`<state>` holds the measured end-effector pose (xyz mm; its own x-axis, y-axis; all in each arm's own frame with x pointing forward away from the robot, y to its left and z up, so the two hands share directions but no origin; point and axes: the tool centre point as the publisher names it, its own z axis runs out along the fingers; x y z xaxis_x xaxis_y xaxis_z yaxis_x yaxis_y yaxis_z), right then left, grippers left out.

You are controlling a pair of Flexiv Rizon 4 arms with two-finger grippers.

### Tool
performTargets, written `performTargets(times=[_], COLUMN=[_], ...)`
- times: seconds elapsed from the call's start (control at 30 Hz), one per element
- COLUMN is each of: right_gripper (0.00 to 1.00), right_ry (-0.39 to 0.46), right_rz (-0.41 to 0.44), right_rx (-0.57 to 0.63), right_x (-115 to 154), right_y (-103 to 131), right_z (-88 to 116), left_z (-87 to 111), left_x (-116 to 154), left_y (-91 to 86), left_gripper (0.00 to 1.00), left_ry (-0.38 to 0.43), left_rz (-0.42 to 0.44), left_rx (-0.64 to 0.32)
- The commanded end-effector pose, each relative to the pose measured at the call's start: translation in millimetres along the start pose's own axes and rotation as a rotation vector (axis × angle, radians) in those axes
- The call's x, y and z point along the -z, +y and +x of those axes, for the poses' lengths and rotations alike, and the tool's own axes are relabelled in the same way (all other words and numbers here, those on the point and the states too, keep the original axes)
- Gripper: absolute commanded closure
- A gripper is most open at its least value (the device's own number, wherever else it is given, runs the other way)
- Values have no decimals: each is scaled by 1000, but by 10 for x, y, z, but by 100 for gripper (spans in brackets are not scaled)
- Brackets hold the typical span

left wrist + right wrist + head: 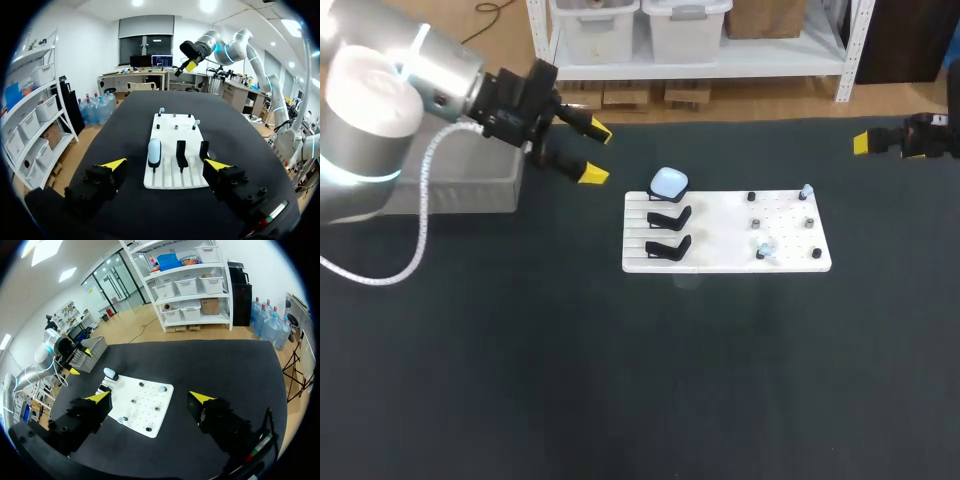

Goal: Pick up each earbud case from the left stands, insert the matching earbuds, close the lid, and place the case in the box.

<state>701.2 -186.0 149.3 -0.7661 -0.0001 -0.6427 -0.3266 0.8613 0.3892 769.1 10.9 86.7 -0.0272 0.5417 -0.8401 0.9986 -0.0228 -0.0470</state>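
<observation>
While one earbud case (668,182) sits at ten o'clock on the white board (720,262), left gripper (597,153) and right gripper (150,397) hang released.

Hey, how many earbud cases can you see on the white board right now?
1. The pale blue earbud case sits at the far end of the stand row on the white board. The middle stand and near stand are empty. The grey box has its inside hidden.
</observation>
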Motion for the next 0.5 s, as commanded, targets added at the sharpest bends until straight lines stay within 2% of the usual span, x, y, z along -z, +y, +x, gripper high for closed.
performTargets(times=[0.03,0.23,0.5], right_gripper=[0,0,0], right_ry=[0,0,0], right_rz=[1,1,1], right_rx=[0,0,0], right_x=[3,3,3], right_y=[2,2,2], right_z=[0,0,0], left_z=[19,60,96], left_x=[-111,-217,-322], left_y=[21,48,115], left_gripper=[0,0,0], left_ry=[-6,-14,-25], left_rz=[-13,-23,11], left_rx=[-10,-17,-28])
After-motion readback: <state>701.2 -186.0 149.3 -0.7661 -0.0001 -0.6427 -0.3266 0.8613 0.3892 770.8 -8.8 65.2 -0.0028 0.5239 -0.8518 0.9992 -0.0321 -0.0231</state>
